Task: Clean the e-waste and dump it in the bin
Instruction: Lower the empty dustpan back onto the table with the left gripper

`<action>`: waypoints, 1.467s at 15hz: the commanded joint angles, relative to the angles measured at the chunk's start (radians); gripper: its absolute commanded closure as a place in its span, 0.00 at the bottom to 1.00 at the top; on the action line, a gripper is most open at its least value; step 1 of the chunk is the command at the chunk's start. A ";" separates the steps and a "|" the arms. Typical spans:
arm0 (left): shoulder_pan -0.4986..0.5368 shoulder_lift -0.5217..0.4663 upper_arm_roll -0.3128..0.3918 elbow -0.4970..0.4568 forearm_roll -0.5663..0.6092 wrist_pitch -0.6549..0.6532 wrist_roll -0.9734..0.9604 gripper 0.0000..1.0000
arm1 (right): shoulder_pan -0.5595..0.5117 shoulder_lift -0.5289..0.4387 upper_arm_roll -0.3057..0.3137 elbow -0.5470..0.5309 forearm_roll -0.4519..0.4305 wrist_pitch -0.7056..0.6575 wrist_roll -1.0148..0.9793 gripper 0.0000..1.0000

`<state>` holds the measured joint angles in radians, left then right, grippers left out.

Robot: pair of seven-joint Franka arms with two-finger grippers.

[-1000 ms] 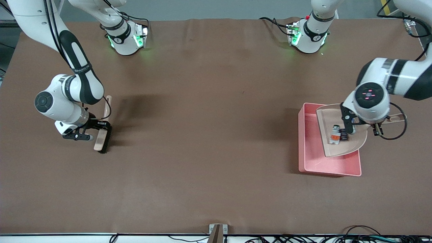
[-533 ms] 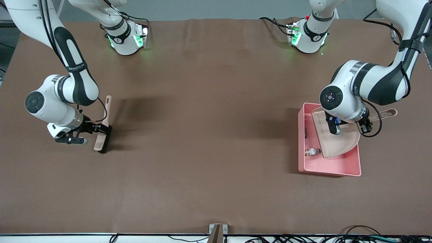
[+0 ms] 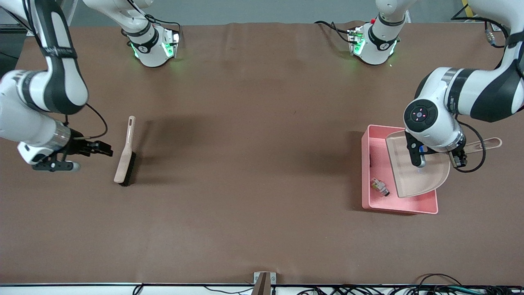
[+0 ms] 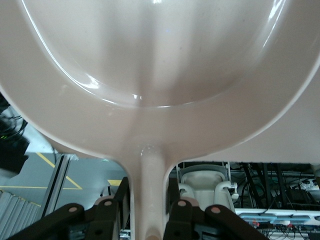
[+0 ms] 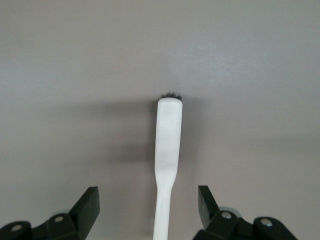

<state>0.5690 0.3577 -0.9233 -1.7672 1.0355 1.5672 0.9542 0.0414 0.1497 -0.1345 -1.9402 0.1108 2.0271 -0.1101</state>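
Note:
The pink bin [image 3: 403, 205] stands at the left arm's end of the table. The white-grey e-waste part [image 3: 380, 187] lies on its floor. A dark sliver, perhaps the blackish block [image 3: 370, 159], sits against the bin's wall. My left gripper [image 3: 455, 158] is shut on the handle of the beige dustpan [image 3: 419, 174] and holds it, empty, over the bin. The left wrist view shows the dustpan [image 4: 160, 60] with its handle clamped in the left gripper [image 4: 148, 202]. My right gripper [image 3: 102, 148] is open and empty beside the brush [image 3: 125, 157].
The beige brush with black bristles lies on the brown table [image 3: 254, 143] at the right arm's end. The right wrist view shows its handle [image 5: 168, 145] in line with the open right gripper [image 5: 148, 197]. Both arm bases stand along the table's top edge.
The two e-waste parts slid off the dustpan into the bin. My right gripper let go of the brush and drew back toward the right arm's end.

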 commanded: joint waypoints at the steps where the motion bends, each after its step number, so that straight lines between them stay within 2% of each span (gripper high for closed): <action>1: -0.063 0.006 -0.011 0.093 -0.072 -0.073 0.029 1.00 | -0.015 -0.053 -0.011 0.082 -0.023 -0.152 0.006 0.04; 3: -0.151 0.045 -0.009 0.143 -0.135 -0.073 -0.011 1.00 | -0.017 -0.079 -0.014 0.151 -0.023 -0.263 0.007 0.00; 6: -0.250 0.166 -0.009 0.164 -0.163 -0.063 -0.156 0.99 | -0.018 -0.116 -0.011 0.191 -0.058 -0.310 0.006 0.00; 9: -0.319 0.271 -0.009 0.213 -0.175 0.017 -0.210 0.99 | -0.017 -0.111 -0.010 0.317 -0.085 -0.422 0.016 0.00; 15: -0.357 0.339 -0.008 0.209 -0.193 0.201 -0.245 0.98 | -0.018 -0.114 -0.010 0.404 -0.085 -0.429 0.162 0.00; 18: -0.396 0.394 0.000 0.210 -0.172 0.263 -0.330 0.98 | -0.017 -0.114 -0.007 0.422 -0.085 -0.453 0.152 0.00; 22: -0.451 0.425 0.052 0.204 -0.150 0.358 -0.381 0.98 | -0.017 -0.111 -0.008 0.420 -0.077 -0.447 0.153 0.00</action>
<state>0.1444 0.7688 -0.8932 -1.5834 0.8708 1.8915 0.5853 0.0364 0.0362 -0.1543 -1.5303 0.0401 1.5878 0.0252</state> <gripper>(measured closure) 0.665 0.000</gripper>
